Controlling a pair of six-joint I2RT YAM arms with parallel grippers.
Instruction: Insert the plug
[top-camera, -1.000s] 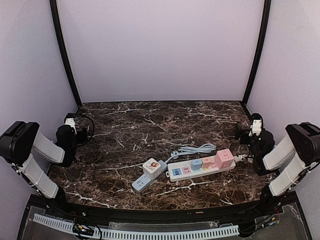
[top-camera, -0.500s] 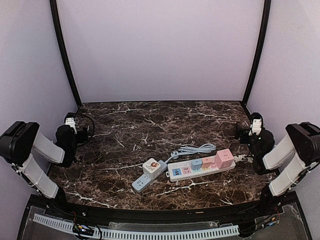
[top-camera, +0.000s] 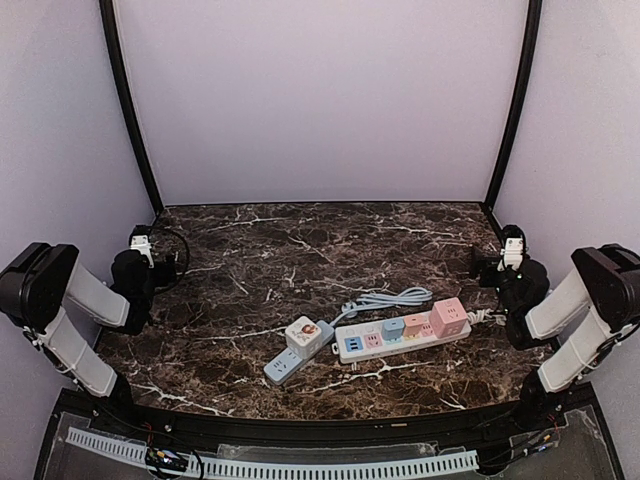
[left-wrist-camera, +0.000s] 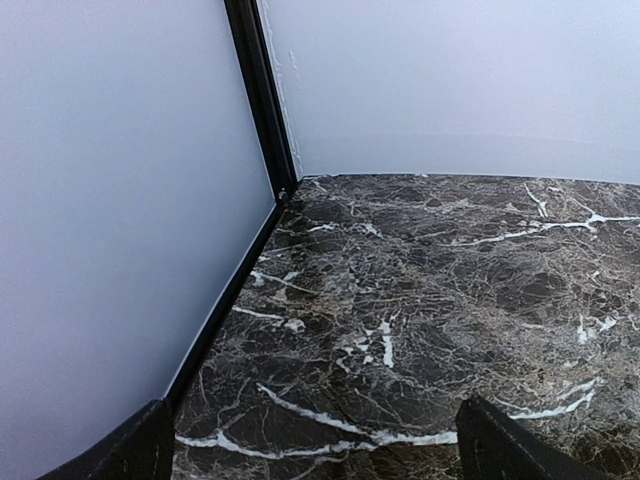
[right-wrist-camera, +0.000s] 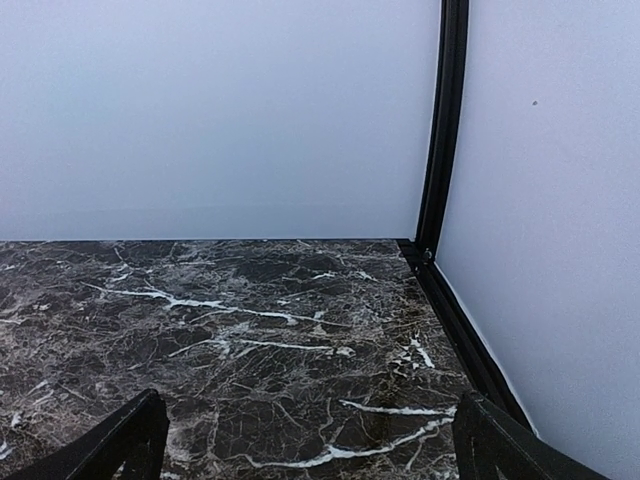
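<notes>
- Pincers on both sides hang released: the left gripper and the right gripper each show dark fingertips spread wide, with only bare marble table between them and nothing grasped.
- Both arms sit folded at the left and right edges, well apart from the work. This looks like a parked pose that leaves the middle open to the overhead camera.
- My guess at the plug is the white block with a small picture on top, near centre. It rests at the far end of a grey-blue adapter; whether it is seated there I cannot tell.
- Just right of it lies the white power strip, angled, with coloured sockets facing up. A pink cube occupies its right end, and its cable lies bunched at that end.
- Insertion looks unstarted; the strip's left sockets appear free and closest to the plug.
</notes>
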